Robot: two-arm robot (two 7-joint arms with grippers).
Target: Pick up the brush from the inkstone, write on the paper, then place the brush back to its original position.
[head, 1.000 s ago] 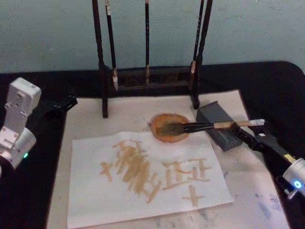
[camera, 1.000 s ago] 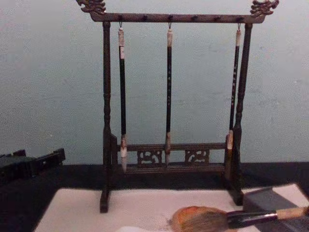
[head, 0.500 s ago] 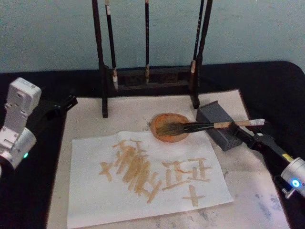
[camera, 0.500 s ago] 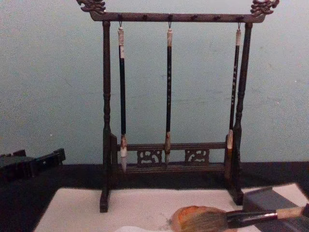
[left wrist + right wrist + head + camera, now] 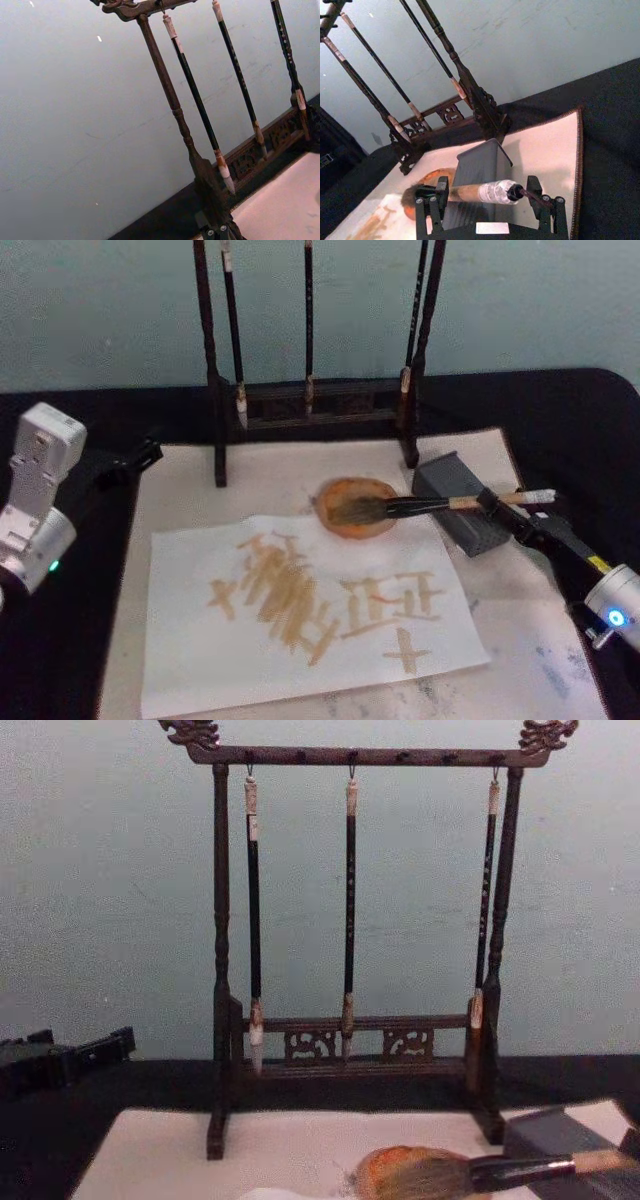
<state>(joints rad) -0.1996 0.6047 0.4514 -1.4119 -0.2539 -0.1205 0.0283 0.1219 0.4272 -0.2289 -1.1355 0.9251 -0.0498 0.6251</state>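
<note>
Right gripper [image 5: 500, 512] is reaching in from the table's right side, its two black fingers spread wide with the tail of the large tan-handled brush [image 5: 420, 505] lying between them. That brush is resting across a dark grey rectangular block [image 5: 445, 480], its bushy grey-brown bristles lying in the round orange-brown inkstone [image 5: 345, 528]. White paper [image 5: 200, 640] marked with tan strokes is lying nearer the robot. Left gripper [image 5: 130, 462] is sitting idle at the table's left.
</note>
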